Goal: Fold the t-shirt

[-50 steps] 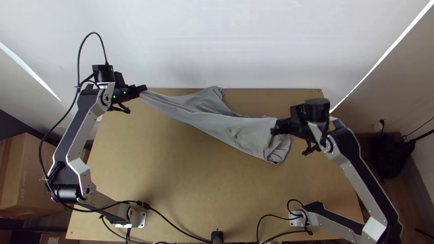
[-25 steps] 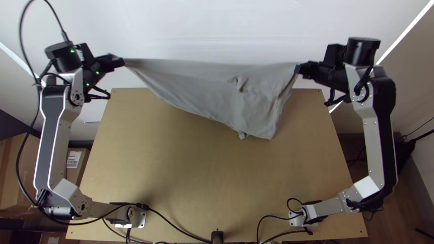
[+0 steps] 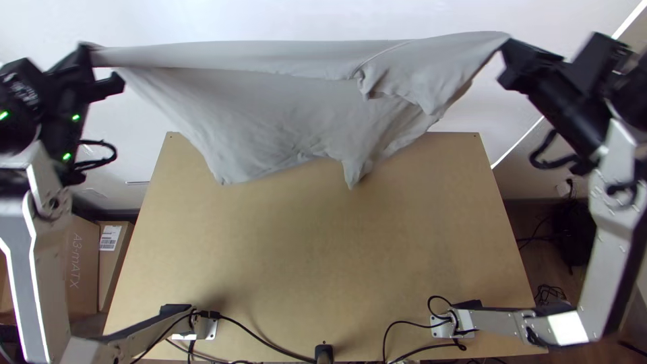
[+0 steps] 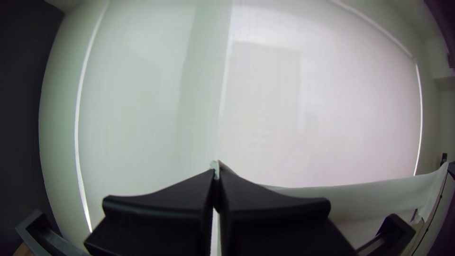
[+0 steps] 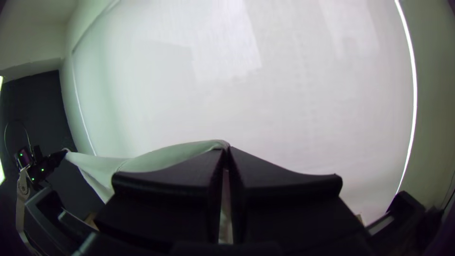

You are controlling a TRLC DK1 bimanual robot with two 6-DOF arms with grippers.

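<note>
Taking clock hours from the middle of the counter point(image 3: 296, 256), the shirt point(image 3: 236, 94) is in the air toward 12 o'clock, seen across the far edge; its nearest parts are two drooping points, one toward 10 and one just past 12, both hanging free and unevenly; the fabric looks thin, light and limp, so these ends will likely swing and curl under if it is set down fast.

Farther up, a small bunch sits in the cloth toward 1 o'clock, with creases running down from it; it will probably need a gentle shake or a smoothing stroke before any crease is made.

The left claw point(image 4: 216, 178), toward 10 o'clock, is clamped on a pinch of the shirt; the right claw point(image 5: 226, 154), between 1 and 2, is clamped on another; the upper edge between them is drawn nearly straight, with a slight sag; soft knit gives, so a harder pull could stretch it or slip it from such small bites; these two ends look the right places to hold while lowering it flat, drooping side first.
</note>
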